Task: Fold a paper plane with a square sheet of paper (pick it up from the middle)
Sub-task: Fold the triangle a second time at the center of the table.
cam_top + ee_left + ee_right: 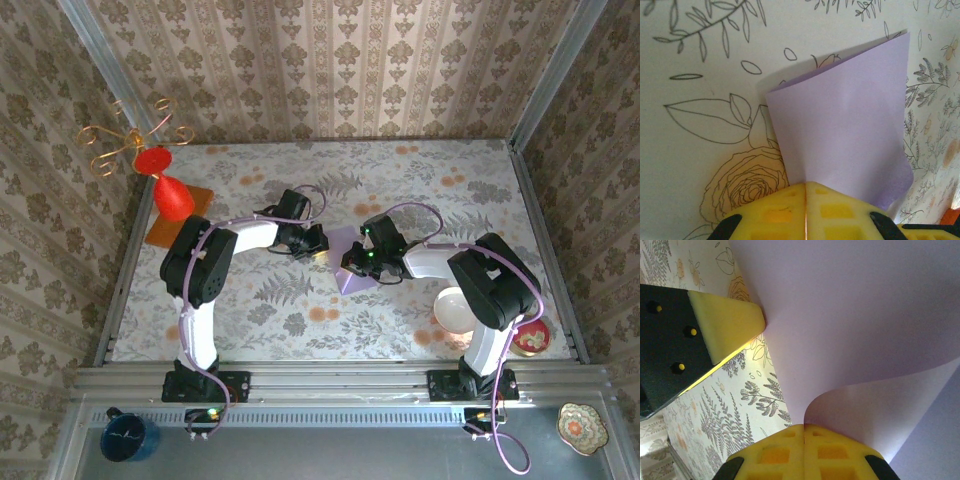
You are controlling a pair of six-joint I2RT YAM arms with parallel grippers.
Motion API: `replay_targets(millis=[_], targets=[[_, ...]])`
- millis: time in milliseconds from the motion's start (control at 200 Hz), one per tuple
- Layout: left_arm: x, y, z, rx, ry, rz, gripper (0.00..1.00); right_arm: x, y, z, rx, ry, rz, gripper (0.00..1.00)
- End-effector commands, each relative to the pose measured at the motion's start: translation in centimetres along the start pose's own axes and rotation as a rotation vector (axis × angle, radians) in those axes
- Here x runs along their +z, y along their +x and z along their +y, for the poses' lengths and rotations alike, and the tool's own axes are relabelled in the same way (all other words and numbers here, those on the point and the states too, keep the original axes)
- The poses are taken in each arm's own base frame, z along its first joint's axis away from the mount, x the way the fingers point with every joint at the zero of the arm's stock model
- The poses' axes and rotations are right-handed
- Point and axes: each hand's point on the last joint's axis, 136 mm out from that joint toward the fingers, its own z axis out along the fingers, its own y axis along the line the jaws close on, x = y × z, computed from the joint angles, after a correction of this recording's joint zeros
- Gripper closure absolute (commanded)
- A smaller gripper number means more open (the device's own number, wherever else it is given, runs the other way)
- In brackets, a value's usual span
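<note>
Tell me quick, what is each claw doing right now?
Left claw: closed, pinching the paper.
Right claw: closed, pinching the same paper.

Beige damask walls (330,70) rise beyond and on either side of the left end effector (320,245); a floral-print surface (440,190) lies beneath.

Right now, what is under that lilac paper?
The flowered tablecloth runs under the raised lilac paper. The patch straight beneath the sheet is hidden by it.
</note>
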Motion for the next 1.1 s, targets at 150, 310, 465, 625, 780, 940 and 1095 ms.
replay_targets(millis=[150,310,465,625,780,940,1095], targets=[[1.8,2.0,2.8,-0.006,-0.121,0.082,0.91,0.3,-0.5,-0.3,0.013,0.014,-0.033,1.00],[1.6,2.0,2.9,-0.004,-0.129,0.078,0.91,0.3,-0.5,-0.6,0.017,0.029,-0.041,1.00],[1.5,2.0,3.0,-0.006,-0.137,0.077,0.92,0.2,-0.6,-0.9,0.020,0.038,-0.052,1.00],[1.6,2.0,3.0,-0.007,-0.136,0.077,0.92,0.2,-0.6,-1.1,0.024,0.045,-0.055,1.00],[1.6,2.0,2.9,-0.005,-0.131,0.078,0.92,0.2,-0.5,-1.3,0.025,0.054,-0.050,1.00],[1.6,2.0,2.8,-0.003,-0.125,0.079,0.92,0.5,-0.2,-1.4,0.026,0.049,-0.037,1.00],[1.6,1.9,2.6,0.000,-0.121,0.077,0.92,0.5,-0.2,-1.4,0.022,0.048,-0.031,1.00]])
